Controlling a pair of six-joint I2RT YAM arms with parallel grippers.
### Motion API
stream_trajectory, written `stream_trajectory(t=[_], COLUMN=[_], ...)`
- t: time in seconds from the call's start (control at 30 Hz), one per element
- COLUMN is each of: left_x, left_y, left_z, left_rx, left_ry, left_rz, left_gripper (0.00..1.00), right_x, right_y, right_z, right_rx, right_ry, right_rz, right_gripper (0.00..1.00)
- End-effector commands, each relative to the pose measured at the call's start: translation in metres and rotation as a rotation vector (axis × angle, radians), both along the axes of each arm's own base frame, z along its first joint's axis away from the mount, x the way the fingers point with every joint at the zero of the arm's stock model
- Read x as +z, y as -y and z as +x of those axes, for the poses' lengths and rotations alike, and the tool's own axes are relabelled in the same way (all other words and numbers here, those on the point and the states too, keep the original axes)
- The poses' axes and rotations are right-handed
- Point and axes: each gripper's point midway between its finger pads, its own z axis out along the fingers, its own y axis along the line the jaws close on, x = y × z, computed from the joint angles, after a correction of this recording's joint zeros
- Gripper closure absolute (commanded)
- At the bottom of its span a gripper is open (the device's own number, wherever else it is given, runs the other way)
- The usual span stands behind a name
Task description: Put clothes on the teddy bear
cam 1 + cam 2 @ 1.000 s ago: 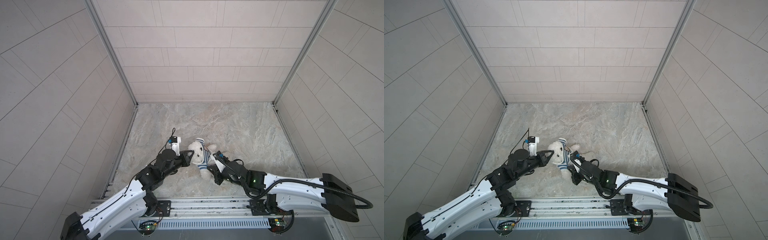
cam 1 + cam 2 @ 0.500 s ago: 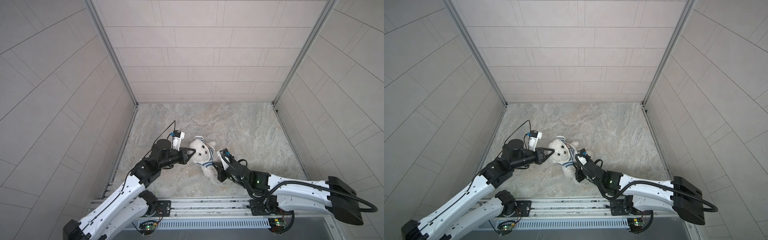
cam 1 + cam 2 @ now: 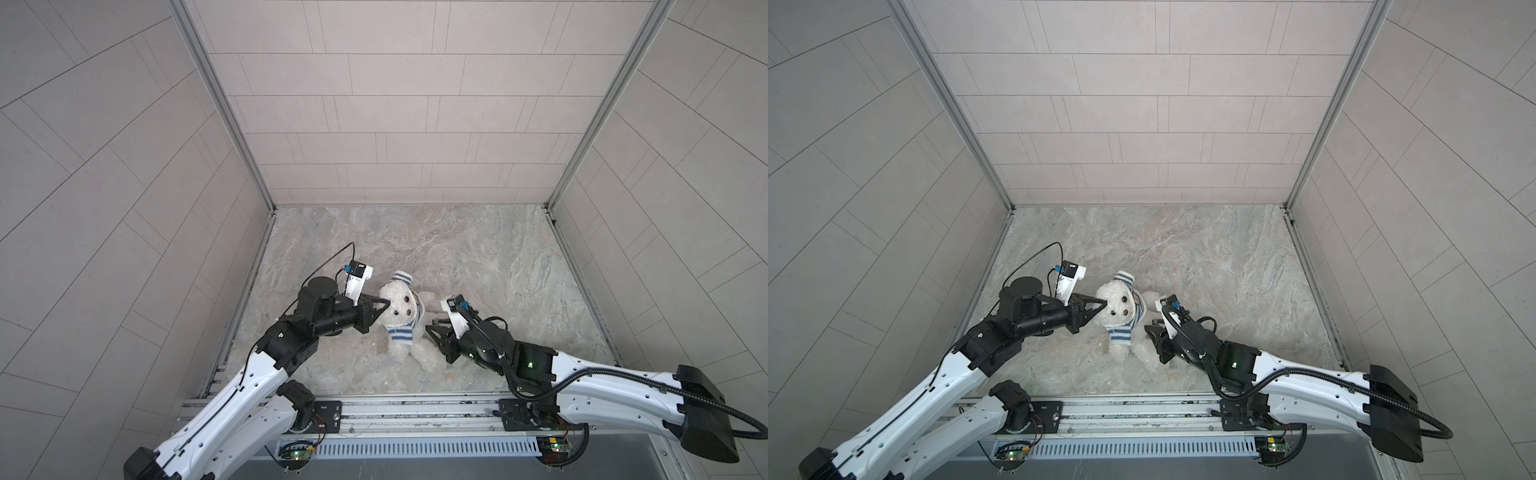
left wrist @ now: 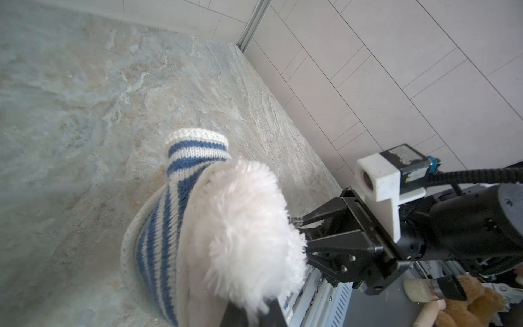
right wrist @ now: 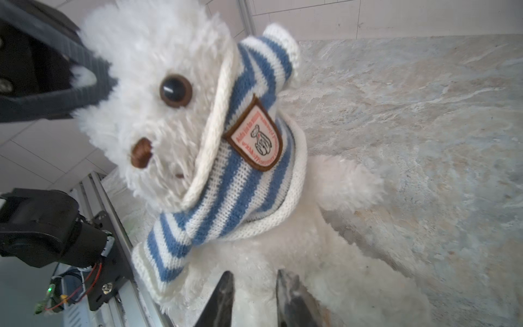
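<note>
**Left claw** [image 3: 385, 306]: closed, pinching fur at the side of the head of the teddy bear [image 3: 401, 305].
**Right claw** [image 3: 432, 328]: jaws parted, clamping nothing, tips just beside the bear's lower body.

**Both top views:**
- The bear sits in the front half of the desk [image 3: 498, 270], about midway between its left and right edges. Its face is up and its legs point toward the right edge.
- The striped shirt [image 3: 401, 334] is bunched round the neck, with one sleeve standing up behind the head.
- A second ago the right claw was shut beside the shirt's lower edge; now it stands open.

**Left wrist view:**
- The back of the bear's head [image 4: 240, 226] fills the middle and hides the left claw's own tips.
- The right claw [image 4: 302, 235] shows open behind it.
- A brown plush toy [image 4: 467, 300] lies beyond the desk's front edge.

**Right wrist view:**
- The badge [image 5: 256, 138] on the shirt [image 5: 235, 184] is shield-shaped with a brown border and a small drawn figure. Red lettering runs round its edge, too fine to read.
- The left claw [image 5: 104, 82] covers the bear's ear.
- The right claw [image 5: 254, 273] has fur showing between its tips.
</note>
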Motion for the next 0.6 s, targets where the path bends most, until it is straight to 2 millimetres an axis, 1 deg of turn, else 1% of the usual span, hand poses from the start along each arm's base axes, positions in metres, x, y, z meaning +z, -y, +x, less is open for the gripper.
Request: stream_trajectory(t=[0.0,0.03,0.13,0.23,0.27,0.33,0.47,0.57], left_x=[0.025,0.027,0.021,0.018,0.02,0.022,0.022,0.022], left_y=[0.007,0.009,0.015,0.02,0.022,0.024,0.03,0.032], left_z=[-0.004,-0.005,-0.005,-0.007,-0.009,-0.01,-0.015,-0.017], left_rx=[-0.058,-0.07,-0.106,-0.145,-0.154,-0.171,-0.219,-0.239], left_ry=[0.228,0.261,0.294,0.299,0.307,0.313,0.308,0.307], left_rz=[-0.006,-0.01,-0.005,-0.001,-0.004,-0.002,0.007,0.014], left_gripper=[1.0,1.0,1.0,1.0,1.0,1.0,1.0,1.0], right_x=[0.026,0.03,0.037,0.04,0.041,0.044,0.057,0.068], right_y=[0.01,0.013,0.025,0.036,0.038,0.039,0.032,0.027], right_z=[0.004,0.007,0.014,0.02,0.021,0.024,0.029,0.038], right_rx=[-0.019,-0.02,-0.015,-0.015,0.0,0.031,0.11,0.14], right_ry=[0.003,-0.02,-0.087,-0.112,-0.12,-0.116,-0.082,-0.058], right_rz=[0.047,0.079,0.16,0.195,0.208,0.241,0.284,0.302], right_gripper=[0.59,0.57,0.57,0.55,0.55,0.55,0.53,0.53])
